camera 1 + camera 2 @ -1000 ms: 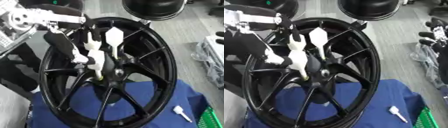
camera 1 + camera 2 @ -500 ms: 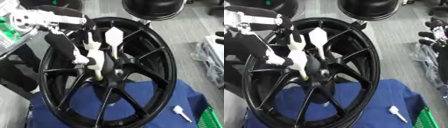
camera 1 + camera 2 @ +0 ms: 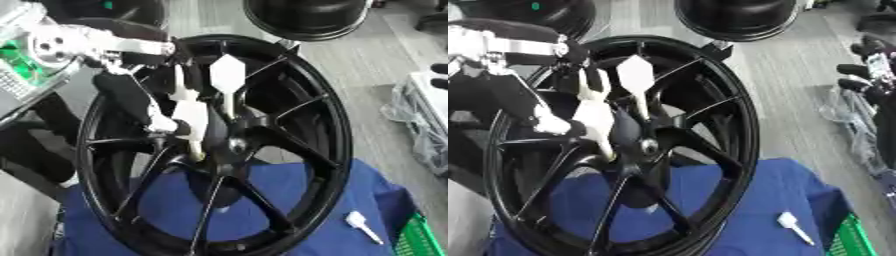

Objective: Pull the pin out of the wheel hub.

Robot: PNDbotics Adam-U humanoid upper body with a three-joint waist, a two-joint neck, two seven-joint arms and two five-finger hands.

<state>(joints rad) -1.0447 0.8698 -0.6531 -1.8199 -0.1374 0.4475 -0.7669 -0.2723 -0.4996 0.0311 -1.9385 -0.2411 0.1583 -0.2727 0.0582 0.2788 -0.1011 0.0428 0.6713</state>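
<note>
A black spoked wheel [image 3: 297, 150] lies face up on a blue cloth. Two white pins stick out of its hub [image 3: 229, 145]. One pin has a flat hexagonal head [image 3: 227, 75]. The other, thicker white pin [image 3: 190, 119] runs by a thin stem down into the hub's left side. My left hand [image 3: 140, 107], black, reaches in from the upper left over the rim and is curled on this thicker pin. How far the stem still sits in the hub is hidden. My right hand shows at the right edge.
A loose white pin [image 3: 362, 226] lies on the blue cloth [image 3: 350, 195] at the lower right, beside a green crate [image 3: 420, 237]. A black wheel rim [image 3: 306, 17] stands behind the wheel. Bags and dark items lie on the grey floor at the right.
The whole picture has not shifted. The hand has moved slightly down and to the right, while the pins and the wheel keep their places relative to one another.
</note>
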